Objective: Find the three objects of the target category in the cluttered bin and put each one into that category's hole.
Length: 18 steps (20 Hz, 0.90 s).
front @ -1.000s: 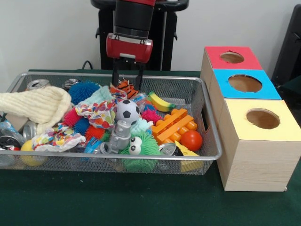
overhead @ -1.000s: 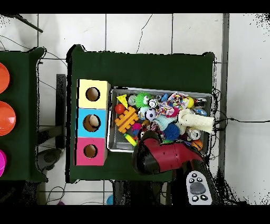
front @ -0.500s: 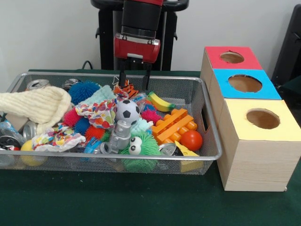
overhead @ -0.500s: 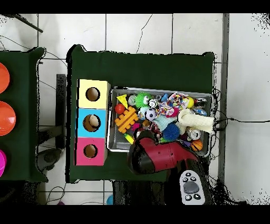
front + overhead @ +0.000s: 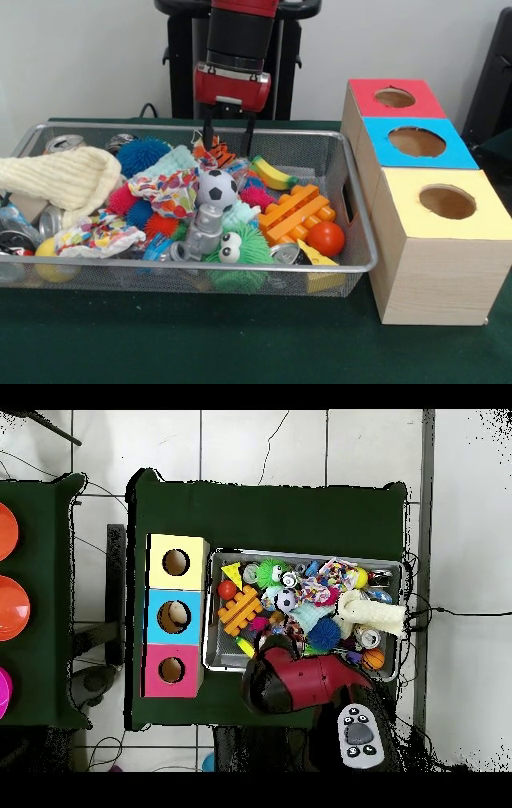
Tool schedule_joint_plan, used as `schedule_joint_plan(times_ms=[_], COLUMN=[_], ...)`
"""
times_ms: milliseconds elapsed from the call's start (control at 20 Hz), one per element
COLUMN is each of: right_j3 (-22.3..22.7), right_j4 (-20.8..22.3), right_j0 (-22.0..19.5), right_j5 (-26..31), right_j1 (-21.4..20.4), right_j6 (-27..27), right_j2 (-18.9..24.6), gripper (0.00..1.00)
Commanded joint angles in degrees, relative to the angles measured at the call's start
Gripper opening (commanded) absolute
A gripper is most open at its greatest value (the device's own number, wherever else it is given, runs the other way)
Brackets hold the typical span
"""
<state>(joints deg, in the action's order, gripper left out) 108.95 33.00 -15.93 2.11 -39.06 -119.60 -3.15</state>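
Note:
My gripper (image 5: 229,136) hangs open over the back of the wire bin (image 5: 360,232), its two black fingers (image 5: 208,132) empty. Just below them lies an orange striped tiger toy (image 5: 214,149). A yellow banana (image 5: 272,174), an orange brick (image 5: 296,212), a red ball (image 5: 326,238), a soccer ball (image 5: 217,190) and a green fuzzy toy with eyes (image 5: 240,250) lie in the bin's right half. Right of the bin stand the red-topped box (image 5: 394,98), blue-topped box (image 5: 417,142) and yellow-topped box (image 5: 447,202), each with a round hole. In the overhead view my arm (image 5: 305,684) hides the gripper.
A cream knitted cloth (image 5: 64,178), metal cans (image 5: 64,144), spiky balls (image 5: 142,154) and patterned fabric (image 5: 168,192) fill the bin's left half. Green felt (image 5: 240,344) covers the table. The bin (image 5: 300,552) sits beside the boxes (image 5: 176,616) in the overhead view.
The gripper has come down slightly and shifted right, still open and empty. The toys have not moved.

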Motion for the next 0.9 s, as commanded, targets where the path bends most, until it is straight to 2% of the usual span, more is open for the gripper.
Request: schedule_joint_plan(times_ms=[50, 400, 900], right_j3=[1.0, 0.2, 0.1], right_j4=[-1.5, -1.8, -2.5], right_j0=[-0.1, -0.6, 1.0], right_j5=[0.1, 0.8, 0.9], right_j1=[2.3, 2.5, 2.7], right_j6=[-6.4, -6.1, -6.7], right_j2=[0.2, 0.4, -0.7], gripper=[1.00, 1.00, 1.00])
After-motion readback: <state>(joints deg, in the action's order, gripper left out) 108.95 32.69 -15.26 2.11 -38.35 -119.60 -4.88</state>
